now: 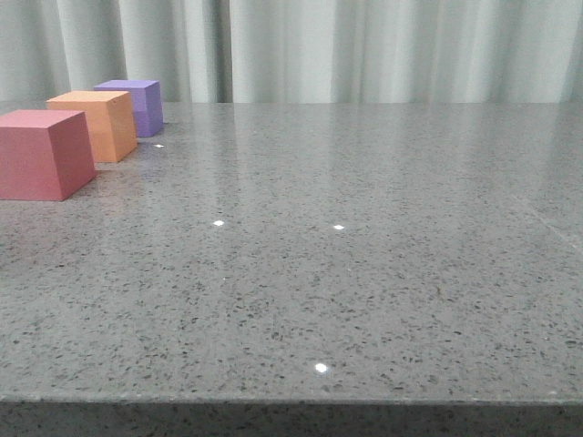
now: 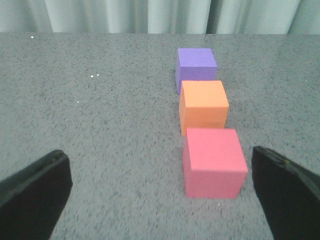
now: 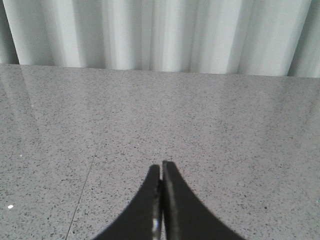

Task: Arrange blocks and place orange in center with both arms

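On the grey speckled stone table (image 1: 364,273), at its far left as the front camera sees it, three plain matte cubes stand in a row running away from the robot: the red-pink cube (image 1: 41,153) nearest, the orange cube (image 1: 96,125) in the middle, and the purple cube (image 1: 137,106) farthest, close to the pale pleated curtain (image 1: 383,50). From the left wrist the same row shows, red-pink cube (image 2: 214,162), orange cube (image 2: 203,107) and purple cube (image 2: 196,68), each just beside the next; whether neighbours touch cannot be told.

Spread wide, the left gripper (image 2: 170,200) holds nothing; its dark fingers (image 2: 35,192) sit at either side, and the red-pink cube lies between them, nearer the right-hand finger, untouched.

Pressed together with only a thin seam between them, the fingers (image 3: 177,210) of the right gripper (image 3: 161,167) grip nothing and hover over bare table, with no cube in that view.
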